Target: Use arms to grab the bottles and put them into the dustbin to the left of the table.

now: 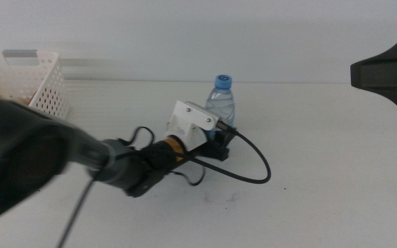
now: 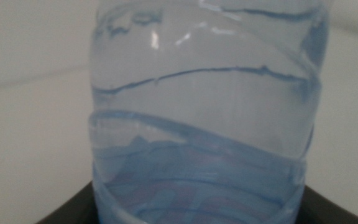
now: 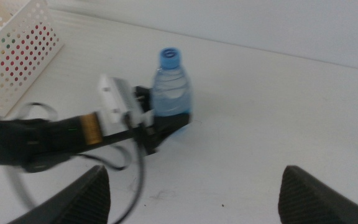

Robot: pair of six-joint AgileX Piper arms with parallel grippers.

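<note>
Left gripper (image 1: 219,143) sits at the base of the water bottle (image 1: 220,103), near table centre. In the right wrist view its 2 dark jaws bracket the bottle's lower body, 1 on each side, apparently pinching it low. The left wrist view is filled by the bottle (image 2: 207,112), with dark jaw edges at both lower corners. Bottle upright, base looks to rest on the table (image 1: 322,179).

Right gripper (image 3: 194,186) hangs above the table, well apart from the bottle, jaws spread wide, nothing between them. In the middle view only its dark end shows at 3 o'clock.

Dustbin (image 1: 36,86) sits at about 10 o'clock from the bottle, well apart. Coloured items show faintly through its perforated wall in the right wrist view; what they are cannot be told.

Risks, as judgement:
- Grip is low on a thin, ribbed, clear bottle; the top could tip out on lifting, or the wall could buckle and slip.
- The black camera cable (image 1: 253,162) loops in the air just beside the gripper; a swing toward 10 o'clock could drag or snag it.
- Releasing short of the dustbin rim would drop the bottle on the table.

Writing: none readable. Blue cap, bluish band low on the bottle, no legible brand.
</note>
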